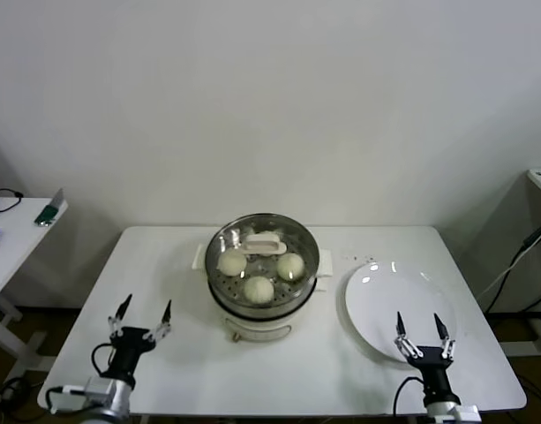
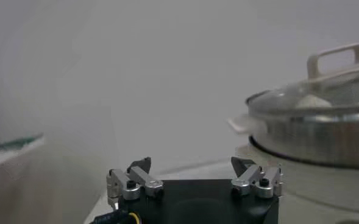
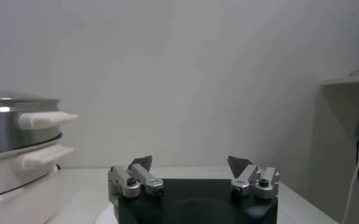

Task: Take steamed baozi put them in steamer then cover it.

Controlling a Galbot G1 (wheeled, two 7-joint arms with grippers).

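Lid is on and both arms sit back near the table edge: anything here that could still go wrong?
Little remains. The glass lid covers the steamer, but whether it seats evenly all round cannot be told; a tilt could let it slip. The right pincer hovers open over the white plate's near rim, so dropping could knock it. The left pincer is open, beside the steamer.

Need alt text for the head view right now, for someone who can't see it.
The steamer stands mid-table with its glass lid on and baozi inside. An empty white plate lies beside it; the left gripper and right gripper sit open near the front edge.
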